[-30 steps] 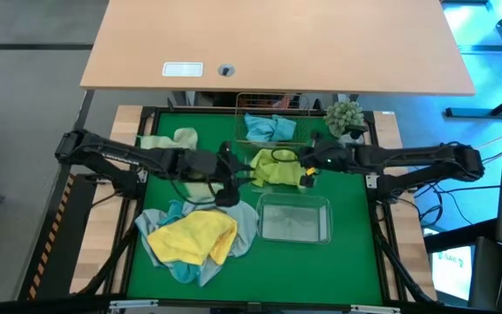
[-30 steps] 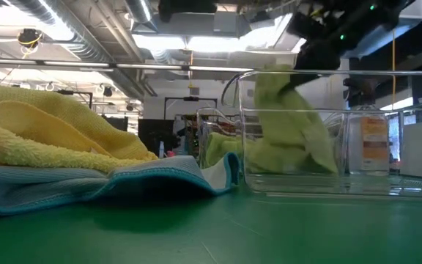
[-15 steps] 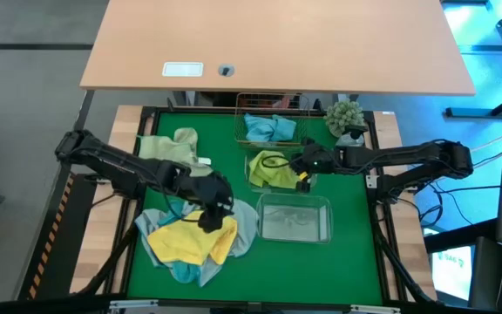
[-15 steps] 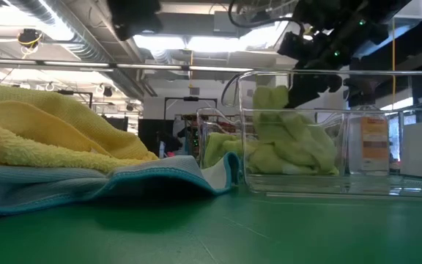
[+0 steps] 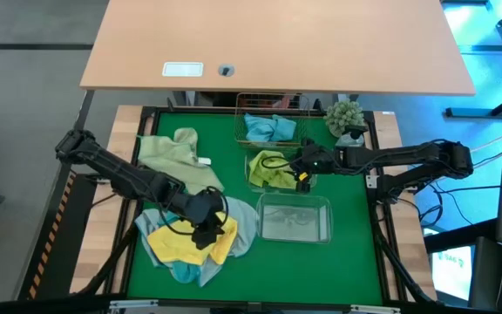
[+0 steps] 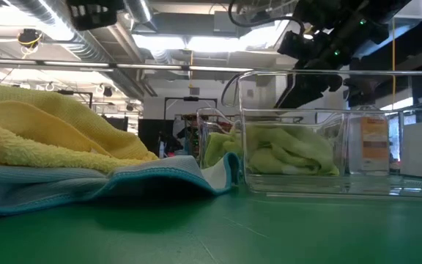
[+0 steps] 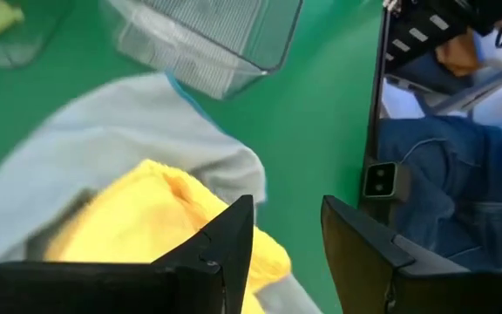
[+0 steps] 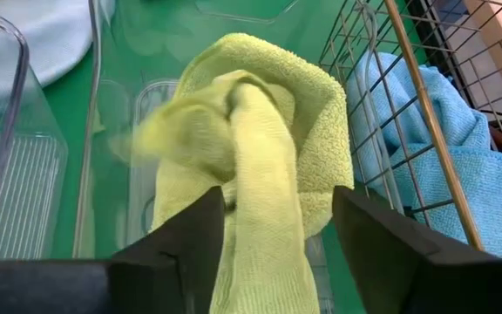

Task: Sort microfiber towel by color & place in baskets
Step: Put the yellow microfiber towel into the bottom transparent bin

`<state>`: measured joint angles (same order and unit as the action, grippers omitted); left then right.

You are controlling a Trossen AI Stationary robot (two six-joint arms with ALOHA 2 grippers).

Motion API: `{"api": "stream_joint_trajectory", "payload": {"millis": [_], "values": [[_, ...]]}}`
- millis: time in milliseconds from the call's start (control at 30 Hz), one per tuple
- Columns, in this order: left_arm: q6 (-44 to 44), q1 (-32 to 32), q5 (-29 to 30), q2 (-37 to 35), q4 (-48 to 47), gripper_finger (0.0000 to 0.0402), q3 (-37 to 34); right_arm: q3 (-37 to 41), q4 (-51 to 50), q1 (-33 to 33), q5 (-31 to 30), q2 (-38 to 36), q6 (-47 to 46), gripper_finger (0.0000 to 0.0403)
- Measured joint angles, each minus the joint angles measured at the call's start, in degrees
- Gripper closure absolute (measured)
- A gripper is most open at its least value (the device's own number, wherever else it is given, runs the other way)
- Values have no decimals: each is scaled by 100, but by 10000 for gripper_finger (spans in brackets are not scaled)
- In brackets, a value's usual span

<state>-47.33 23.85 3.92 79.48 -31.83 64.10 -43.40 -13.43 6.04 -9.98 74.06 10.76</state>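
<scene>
I see the green bench (image 5: 347,262) under ceiling lights (image 6: 189,40). My right hand (image 5: 304,171) is open above the green towel (image 5: 268,170); my left hand (image 5: 206,234), open and empty, is over the yellow towel (image 5: 168,242).

I find no lettering I can read anywhere. The white label (image 5: 182,70) on the far desk (image 5: 321,44) is too small to make out.
</scene>
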Motion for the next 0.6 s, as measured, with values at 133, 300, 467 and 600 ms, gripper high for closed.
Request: {"api": "stream_joint_trajectory", "payload": {"millis": [133,300,467,600], "values": [[-314,107,-1,112,-85,251,0,0,-1,-1,0,-1,0,177],[-376,188,-84,458,-98,227,0,0,-2,0,0,-2,0,175],[-370,186,-197,742,-231,220,0,0,-4,0,0,-2,0,177],[-376,182,-103,868,-405,219,0,0,-2,-2,0,-4,0,177]]}}
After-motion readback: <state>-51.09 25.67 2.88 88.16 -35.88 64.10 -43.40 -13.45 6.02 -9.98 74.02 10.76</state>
